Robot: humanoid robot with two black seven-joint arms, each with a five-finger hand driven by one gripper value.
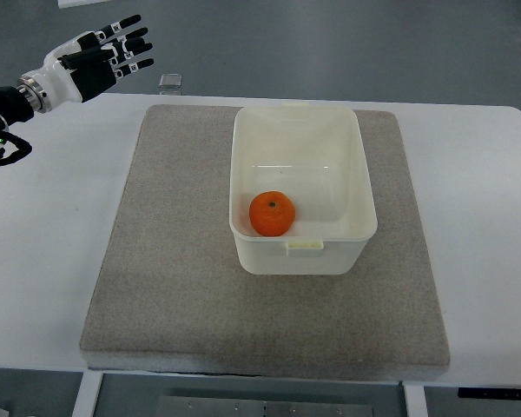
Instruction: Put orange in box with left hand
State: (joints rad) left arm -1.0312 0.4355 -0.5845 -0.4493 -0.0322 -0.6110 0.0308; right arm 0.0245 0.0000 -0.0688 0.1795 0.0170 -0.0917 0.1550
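An orange (272,215) lies inside the white plastic box (361,195), near its front left corner. The box stands on a grey felt mat (174,261) in the middle of the white table. My left hand (113,50) hovers at the far left, past the table's back edge and well away from the box. Its black and white fingers are spread and hold nothing. The right arm does not show.
The white table (43,261) extends left and right of the mat. A small clear square object (169,82) sits at the table's back edge, just beyond the mat. Grey floor lies beyond the table.
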